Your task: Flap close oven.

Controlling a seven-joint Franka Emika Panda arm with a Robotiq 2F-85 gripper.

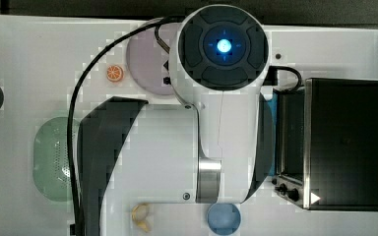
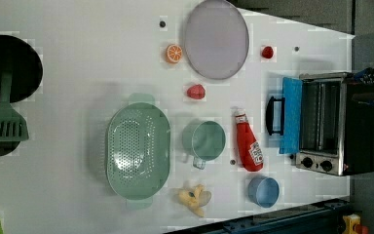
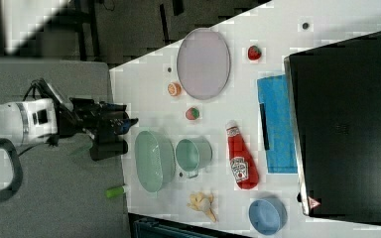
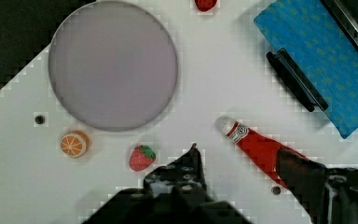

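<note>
The oven (image 1: pixel 344 142) is a black box with a silver front frame and stands at the top view's right edge of the white table. Its blue flap door (image 2: pixel 292 114) lies folded down flat in front of the cavity, with the dark bar handle (image 2: pixel 274 115) pointing toward the table's middle. The wrist view has the door (image 4: pixel 321 60) and handle (image 4: pixel 291 79) off to one side. My gripper (image 4: pixel 242 168) hangs high above the table, open and holding nothing, well away from the door. In the right view the gripper (image 3: pixel 129 122) is at the right view's left, high over the table's middle.
About the table below the gripper lie a ketchup bottle (image 2: pixel 248 144), a green cup (image 2: pixel 204 140), a green colander (image 2: pixel 138 151), a lilac plate (image 2: pixel 216 39), an orange slice (image 2: pixel 174 53), two strawberries (image 2: pixel 196 91), a banana (image 2: pixel 195 197) and a blue bowl (image 2: pixel 263 191).
</note>
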